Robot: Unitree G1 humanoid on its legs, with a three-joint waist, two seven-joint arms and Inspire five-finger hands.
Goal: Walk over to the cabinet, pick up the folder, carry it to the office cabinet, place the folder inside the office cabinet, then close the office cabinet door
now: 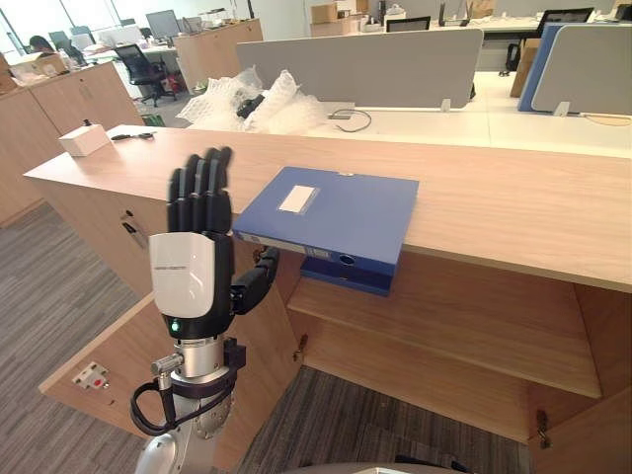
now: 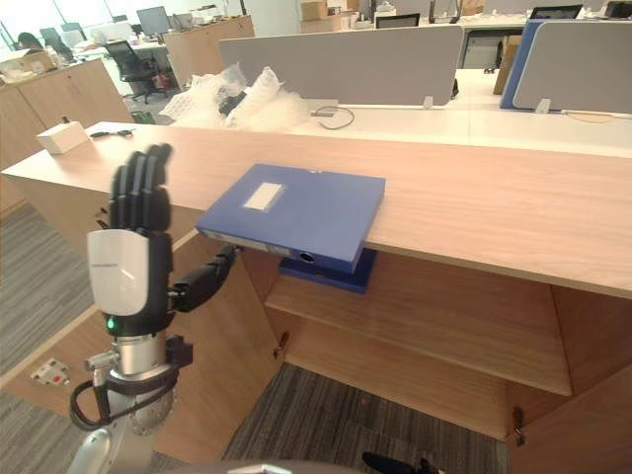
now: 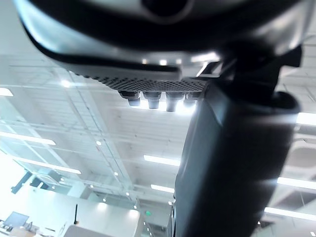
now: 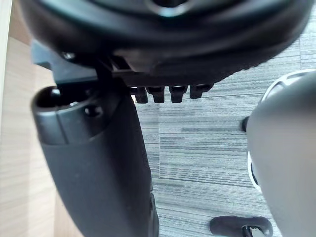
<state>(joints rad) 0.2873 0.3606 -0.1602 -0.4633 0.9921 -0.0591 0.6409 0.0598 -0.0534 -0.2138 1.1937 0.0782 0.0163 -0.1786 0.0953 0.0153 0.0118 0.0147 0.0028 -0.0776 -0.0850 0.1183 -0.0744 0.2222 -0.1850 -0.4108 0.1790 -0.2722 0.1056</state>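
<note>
Close in front of the head camera, the left hand (image 1: 195,252) stands raised with its back toward the viewer, fingers straight and pressed together, thumb angled out to the side, holding nothing. Down at the robot's side, the right hand (image 4: 163,34) hangs over grey carpet (image 4: 197,128), its fingers straight and empty too. Just beyond the left hand, a wooden cabinet door (image 1: 109,365) swings open. Past it the blue folder (image 1: 331,217) lies flat on the cabinet top (image 1: 513,212), its whole front side jutting over the front edge, apart from the hand. Beneath it a second blue folder (image 1: 346,270) rests on the shelf (image 1: 464,326) inside. Farther back on the top sits a small white box (image 1: 83,139), and on the white desk behind lies crumpled bubble wrap (image 1: 267,109), then a grey partition (image 1: 365,64).
</note>
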